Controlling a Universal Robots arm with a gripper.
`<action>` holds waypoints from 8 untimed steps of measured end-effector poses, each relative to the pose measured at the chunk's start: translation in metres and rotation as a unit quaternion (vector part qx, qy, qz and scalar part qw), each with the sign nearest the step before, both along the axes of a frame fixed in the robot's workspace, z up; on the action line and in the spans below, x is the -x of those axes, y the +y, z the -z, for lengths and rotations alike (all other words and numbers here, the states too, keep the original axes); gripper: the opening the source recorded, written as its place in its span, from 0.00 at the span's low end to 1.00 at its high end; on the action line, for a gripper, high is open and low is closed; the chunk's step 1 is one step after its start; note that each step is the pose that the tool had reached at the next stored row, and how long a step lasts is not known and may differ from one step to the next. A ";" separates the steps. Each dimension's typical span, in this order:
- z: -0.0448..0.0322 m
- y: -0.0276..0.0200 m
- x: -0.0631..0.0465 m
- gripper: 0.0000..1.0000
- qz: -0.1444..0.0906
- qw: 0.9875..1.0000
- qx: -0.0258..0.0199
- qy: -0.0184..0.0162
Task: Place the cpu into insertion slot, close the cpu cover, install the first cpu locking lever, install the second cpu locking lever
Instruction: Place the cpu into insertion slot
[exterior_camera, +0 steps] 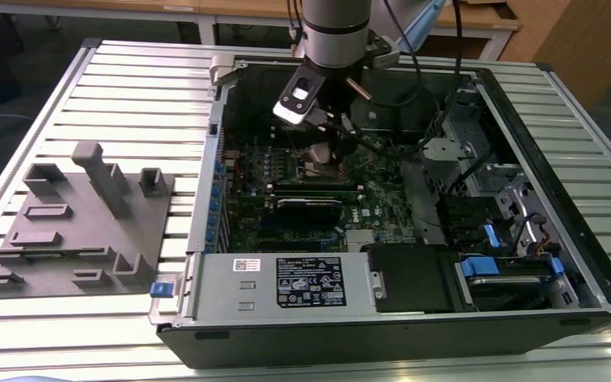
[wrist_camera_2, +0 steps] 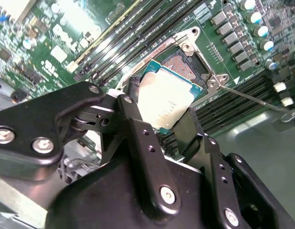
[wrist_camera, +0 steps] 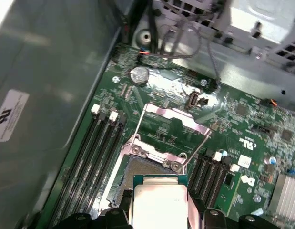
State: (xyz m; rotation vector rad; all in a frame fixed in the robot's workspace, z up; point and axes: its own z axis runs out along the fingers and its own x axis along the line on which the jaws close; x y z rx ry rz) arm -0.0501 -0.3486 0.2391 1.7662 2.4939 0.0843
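Exterior view: reaches down with the gripper (exterior_camera: 321, 150) over the motherboard's (exterior_camera: 375, 195) far half. Second wrist view: clamps the cpu (wrist_camera_2: 168, 98) just above the insertion slot (wrist_camera_2: 188, 62), not yet seated. First wrist view: finds the cpu cover (wrist_camera: 175, 118) raised open. Could bend socket pins if lowered skewed.

Slatted silver desk (exterior_camera: 125, 87). Open black computer case (exterior_camera: 391, 346) lies on its side on it, toward the exterior view's right. Grey moulded fixture tray (exterior_camera: 72, 239) sits flat on the slats just beside the case, at the exterior view's left.
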 end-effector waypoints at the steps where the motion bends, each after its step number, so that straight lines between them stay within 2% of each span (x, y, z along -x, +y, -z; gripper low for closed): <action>1: 0.0002 0.0000 0.000 0.54 0.009 1.000 0.000 0.000; 5: 0.0012 0.0000 0.000 0.54 0.045 0.999 0.000 0.000; 8: 0.0020 0.0000 0.000 0.54 0.073 0.997 0.000 0.000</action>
